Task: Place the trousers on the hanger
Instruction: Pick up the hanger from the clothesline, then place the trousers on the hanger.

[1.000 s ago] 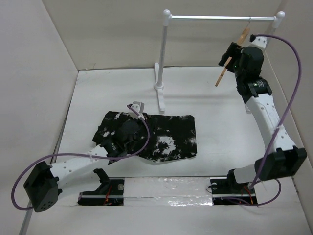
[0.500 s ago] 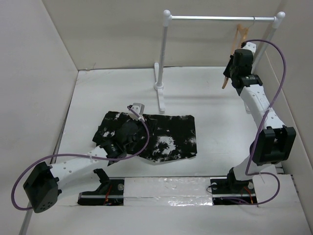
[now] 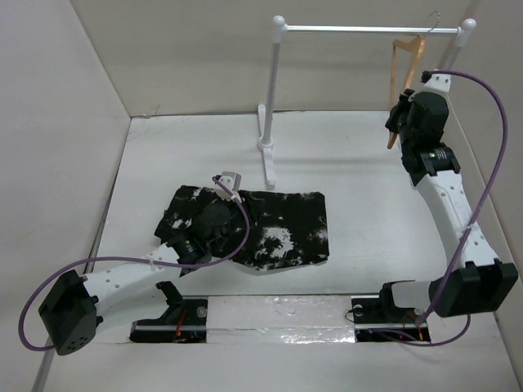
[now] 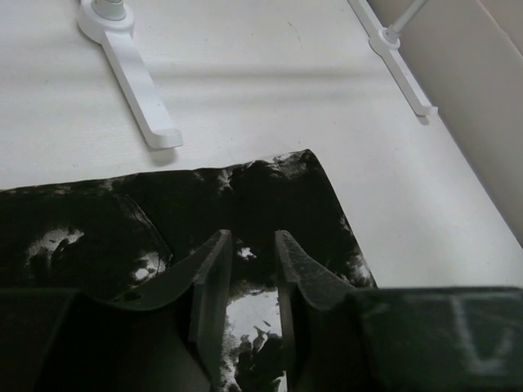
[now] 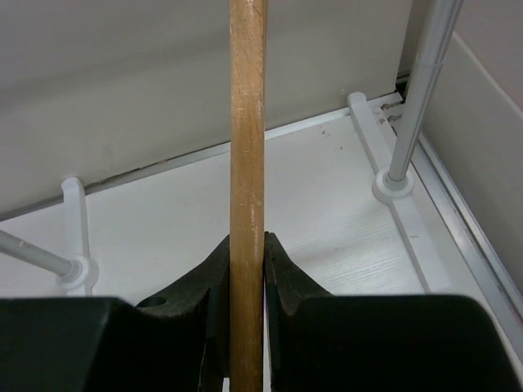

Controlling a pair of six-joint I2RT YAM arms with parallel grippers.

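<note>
**Step in hand (my judgement):** free the hanger [image 3: 395, 69] from the white rack [image 3: 276, 82] at the far right corner of the table [image 3: 359, 188], so it can be carried to the garment.

**Tool state, right:** the right gripper [image 5: 247, 253] is clamped on 1 wooden limb of the hanger. Its jaws press both sides of the wood and no gap shows. The metal hook [image 3: 433, 16] shows just above the right end of the rail [image 3: 359, 30]. Whether it bears on the rail cannot be told from here.

**Procedure advice:**
1. Raise the hanger straight up until the hook is free of the rail.
2. Then draw it toward the near edge.
3. Keep the grip firm. The wood looks smooth and is held on 1 narrow limb, so it may pivot in the grip.
4. Avoid the ball-topped post [image 3: 467, 26] just beside it.

**Orientation:** the hanger's long axis runs steeply. Its upper end is at the rail and its lower end points down toward the table, just below the gripper. The hook points up.

**Garment:** the trousers [image 3: 282, 229] lie folded flat on the near left part of the table, long axis roughly parallel to the near edge.

**Tool state, left:** the left gripper [image 4: 248, 245] hovers well above the trousers, its 2 fingers [image 4: 212, 278] a narrow slot apart. No cloth is pinched between them.
</note>
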